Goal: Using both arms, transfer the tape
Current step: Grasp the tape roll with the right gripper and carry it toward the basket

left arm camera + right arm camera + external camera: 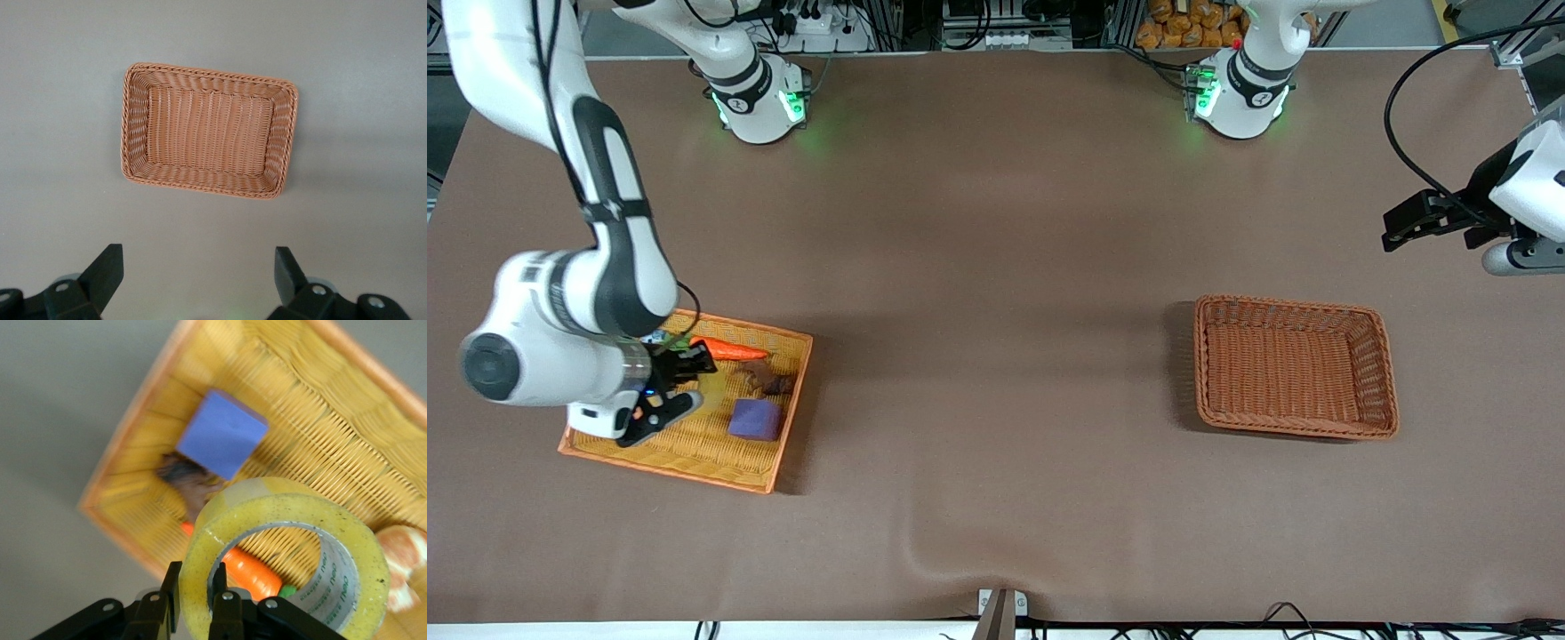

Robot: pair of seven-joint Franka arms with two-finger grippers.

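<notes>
Gripping the tape (283, 553) by its wall, right gripper (197, 600) above the yellow tray (694, 453), left gripper (199, 277) wide apart over the table near the brown basket (133, 120), waiting.

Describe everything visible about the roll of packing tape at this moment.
The yellowish translucent roll of packing tape is ring-shaped, with a grey-white inner core carrying dark print. The right gripper holds it, its fingers pinching the roll's wall, one inside and one outside. It hangs tilted over the orange-rimmed yellow woven tray, touching nothing else.
</notes>
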